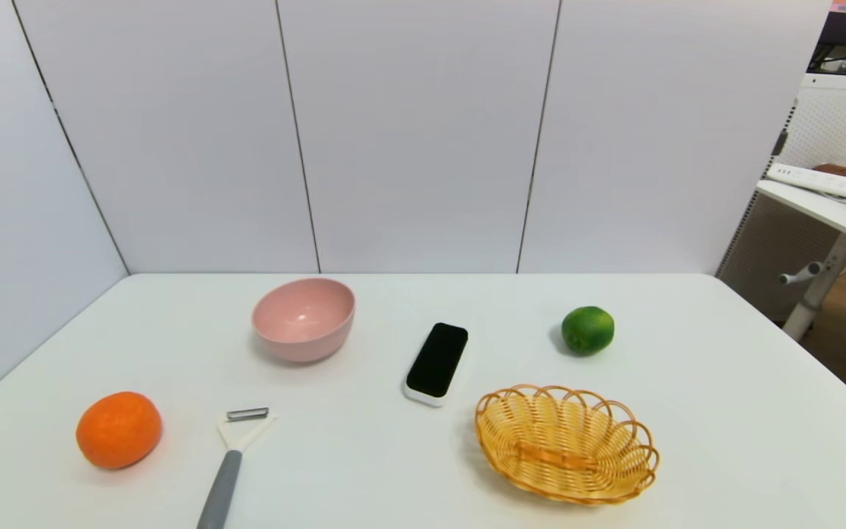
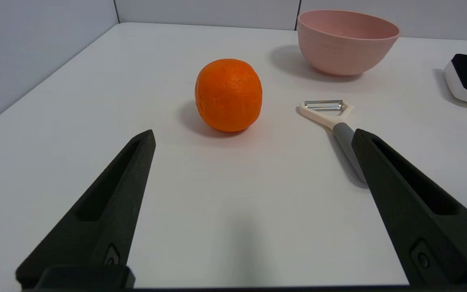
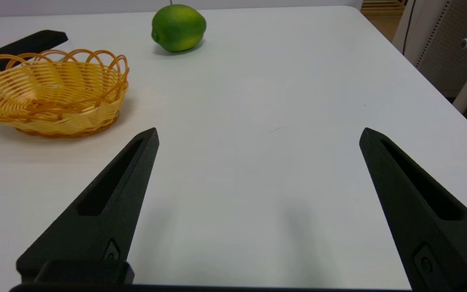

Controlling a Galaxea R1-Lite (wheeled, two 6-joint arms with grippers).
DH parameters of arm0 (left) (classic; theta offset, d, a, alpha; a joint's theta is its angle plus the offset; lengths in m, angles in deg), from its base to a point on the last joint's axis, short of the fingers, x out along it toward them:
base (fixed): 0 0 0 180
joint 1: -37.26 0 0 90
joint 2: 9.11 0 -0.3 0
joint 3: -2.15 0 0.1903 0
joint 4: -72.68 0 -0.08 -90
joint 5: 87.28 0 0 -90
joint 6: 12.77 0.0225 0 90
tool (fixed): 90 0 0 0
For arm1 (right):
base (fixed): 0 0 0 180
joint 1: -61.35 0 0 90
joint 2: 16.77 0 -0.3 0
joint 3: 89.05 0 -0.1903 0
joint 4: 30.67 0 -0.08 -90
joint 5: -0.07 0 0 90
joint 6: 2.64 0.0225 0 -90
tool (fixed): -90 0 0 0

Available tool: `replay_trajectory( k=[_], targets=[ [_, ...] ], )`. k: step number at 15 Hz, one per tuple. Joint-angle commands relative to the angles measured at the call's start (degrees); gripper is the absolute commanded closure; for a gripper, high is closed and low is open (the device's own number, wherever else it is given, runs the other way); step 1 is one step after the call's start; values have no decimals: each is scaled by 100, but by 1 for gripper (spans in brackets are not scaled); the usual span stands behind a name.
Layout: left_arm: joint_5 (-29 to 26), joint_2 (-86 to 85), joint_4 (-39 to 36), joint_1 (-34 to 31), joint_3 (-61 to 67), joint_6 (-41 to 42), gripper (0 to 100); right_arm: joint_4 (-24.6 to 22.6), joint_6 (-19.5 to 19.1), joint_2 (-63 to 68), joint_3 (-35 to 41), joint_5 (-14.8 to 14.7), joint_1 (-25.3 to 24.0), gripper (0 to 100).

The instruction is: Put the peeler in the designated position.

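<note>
The peeler (image 1: pixel 236 452) lies flat near the table's front left, grey handle toward me, white forked head and metal blade pointing away. In the left wrist view the peeler (image 2: pixel 333 118) rests just beyond one fingertip. My left gripper (image 2: pixel 253 136) hovers open over bare table, short of the peeler and the orange, holding nothing. My right gripper (image 3: pixel 258 134) is open over bare tabletop at the right side, also holding nothing. Neither arm shows in the head view. The designated position carries no mark that I can pick out on the white tabletop.
An orange (image 1: pixel 119 429) sits left of the peeler. A pink bowl (image 1: pixel 304 318) stands behind it. A black device (image 1: pixel 437 361) lies mid-table, a yellow wicker basket (image 1: pixel 566 444) front right, a green lime (image 1: pixel 587 330) behind the basket. The table's right edge (image 3: pixel 428 77) is near.
</note>
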Motion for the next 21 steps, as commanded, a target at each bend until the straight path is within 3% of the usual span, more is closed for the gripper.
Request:
replay_trajectory(
  k=[1, 13, 16, 18, 21],
  targets=[
    [2, 7, 1, 0, 0, -3, 0, 4, 0, 9, -1, 0, 1, 0],
    [28, 34, 18, 0, 0, -20, 0, 4, 0, 0, -1, 0, -8, 0],
    [-24, 1317, -210, 62, -106, 15, 0, 4, 0, 9, -1, 0, -8, 0],
    [-244, 2477, -35, 686, -958, 76, 0, 4, 0, 0, -1, 0, -8, 0],
    [-271, 3505, 1117, 1020, -2777, 85, 0, 4, 0, 9, -1, 0, 1, 0]
  ],
)
